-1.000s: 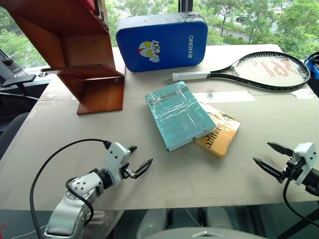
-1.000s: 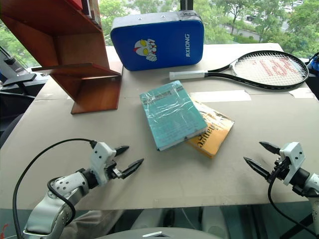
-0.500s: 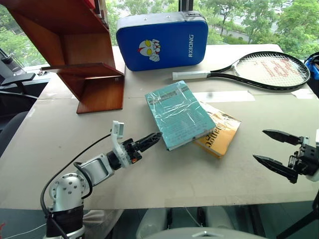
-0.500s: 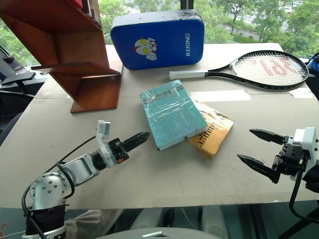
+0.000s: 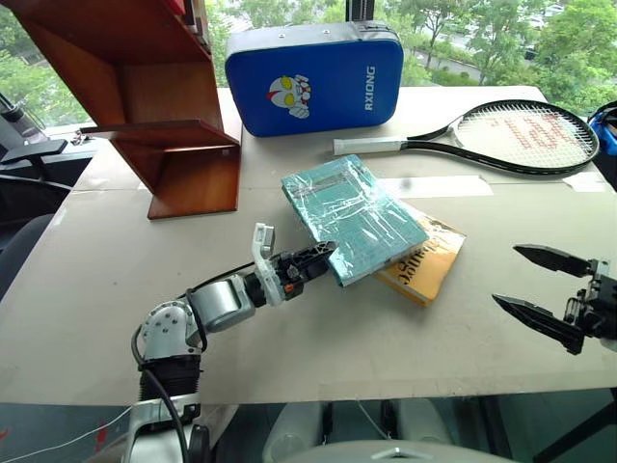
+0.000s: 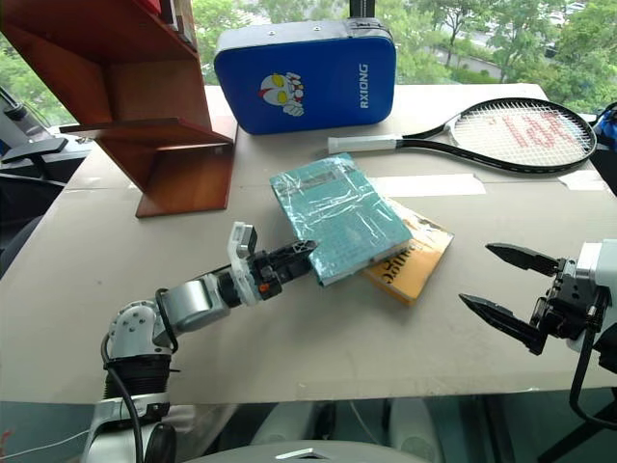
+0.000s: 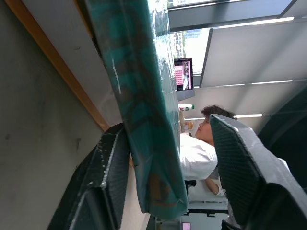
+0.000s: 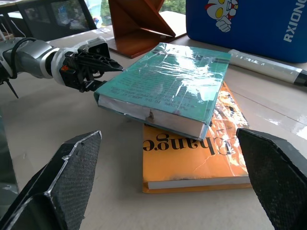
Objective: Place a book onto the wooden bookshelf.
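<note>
Tabletop holds two books (teal book, one yellow).

Pale beige table, bare along the near edge. At the far left corner, the wooden bookshelf, standing. At the middle of the far edge, a blue padded case on its long side. Toward the far right corner, a tennis racket, lying flat. At the centre, a yellow-orange book, flat, with the book in teal wrap atop it.
</note>
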{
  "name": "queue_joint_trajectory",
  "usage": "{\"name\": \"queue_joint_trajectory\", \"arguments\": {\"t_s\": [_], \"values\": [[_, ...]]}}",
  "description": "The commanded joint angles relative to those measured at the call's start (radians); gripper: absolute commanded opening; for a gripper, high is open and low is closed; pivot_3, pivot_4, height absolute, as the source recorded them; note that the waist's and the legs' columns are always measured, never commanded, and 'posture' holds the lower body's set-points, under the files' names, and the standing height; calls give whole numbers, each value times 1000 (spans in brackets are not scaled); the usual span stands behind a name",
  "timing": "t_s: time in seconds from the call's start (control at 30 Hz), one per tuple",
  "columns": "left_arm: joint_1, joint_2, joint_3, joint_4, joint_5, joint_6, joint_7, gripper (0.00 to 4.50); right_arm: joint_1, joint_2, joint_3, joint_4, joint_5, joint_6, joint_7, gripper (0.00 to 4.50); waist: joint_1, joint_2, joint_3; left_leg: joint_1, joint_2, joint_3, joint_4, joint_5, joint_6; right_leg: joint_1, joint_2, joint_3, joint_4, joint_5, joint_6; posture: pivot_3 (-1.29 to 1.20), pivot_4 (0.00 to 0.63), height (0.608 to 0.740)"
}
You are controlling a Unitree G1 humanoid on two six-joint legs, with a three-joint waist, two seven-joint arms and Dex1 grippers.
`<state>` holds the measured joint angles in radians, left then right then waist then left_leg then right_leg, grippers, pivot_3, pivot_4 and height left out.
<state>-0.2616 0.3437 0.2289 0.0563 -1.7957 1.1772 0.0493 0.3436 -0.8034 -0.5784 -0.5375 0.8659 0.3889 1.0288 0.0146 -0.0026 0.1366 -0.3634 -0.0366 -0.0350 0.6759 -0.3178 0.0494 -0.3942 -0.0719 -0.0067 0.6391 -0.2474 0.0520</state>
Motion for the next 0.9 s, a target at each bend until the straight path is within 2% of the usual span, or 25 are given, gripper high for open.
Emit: {"name": "queue_joint_trajectory", "arguments": {"t_s": [0.03, 0.1, 0.27, 0.37, 0.5, 0.57, 0.63, 0.73, 0.83, 0.9], "values": [[22, 20, -8, -45, -97, -14, 17, 973, -5, 1, -38, -23, 8, -8, -1, 4500, 0, 0, 0, 0, 0, 0, 0, 0, 0, 0, 0, 0, 0, 0, 0, 0, 150, 740], [36, 26, -21, -56, -105, -22, 27, 57, -17, -3, -29, -25, 7, -2, -11, 4500, 0, 0, 0, 0, 0, 0, 0, 0, 0, 0, 0, 0, 0, 0, 0, 0, 150, 740], [39, 27, -30, -118, -89, -69, 27, 57, -55, -14, -9, -25, 9, 15, -28, 4500, 1, 0, 0, 0, 0, 0, 1, 0, 0, 0, 0, 0, 0, 0, 0, 0, 150, 740], [23, 41, -27, -210, -5, -103, -15, 57, -74, -17, -4, -19, 9, 23, -27, 4500, 1, 0, 0, 0, 0, 0, 1, 0, 0, 0, 0, 0, 0, 0, 0, 0, 150, 740], [-32, 117, -71, -417, 306, -198, -143, 57, -104, -20, -5, 5, 19, 31, -22, 4500, 1, -1, 1, 0, 0, 0, 1, 0, 0, 0, 1, 0, 0, 0, 0, 0, 150, 740], [-91, 198, -155, -511, 551, -285, -225, 57, -134, -17, -2, 24, 30, 36, -27, 4500, 2, -2, 1, 0, -1, 1, 1, 0, -1, 0, 1, 0, 0, 0, 0, 0, 150, 740], [-199, 329, -311, -577, 914, -449, -307, 57, -182, -14, 15, 49, 42, 45, -31, 4500, 2, -2, 2, 0, -2, 1, 0, 0, -1, 0, 1, 0, -1, 0, 0, 0, 150, 740], [-294, 461, -467, -577, 1296, -638, -370, 57, -232, -10, 38, 77, 45, 50, -26, 4500, 1, -2, 3, 0, -3, 2, 0, 0, -1, 0, 2, 1, -2, 0, 0, 0, 150, 740], [-372, 564, -503, -516, 1612, -802, -360, 57, -288, -7, 56, 107, 56, 54, -29, 4500, -2, -3, 5, 1, -3, 3, -5, 0, 0, -1, 1, 2, -4, 0, 0, 0, 150, 740], [-424, 630, -488, -479, 1749, -871, -377, 57, -332, -5, 66, 123, 72, 62, -38, 4500, -3, -4, 7, -1, -2, 2, -6, 0, 0, -3, 2, 2, -5, 0, 0, 0, 150, 740]]}}
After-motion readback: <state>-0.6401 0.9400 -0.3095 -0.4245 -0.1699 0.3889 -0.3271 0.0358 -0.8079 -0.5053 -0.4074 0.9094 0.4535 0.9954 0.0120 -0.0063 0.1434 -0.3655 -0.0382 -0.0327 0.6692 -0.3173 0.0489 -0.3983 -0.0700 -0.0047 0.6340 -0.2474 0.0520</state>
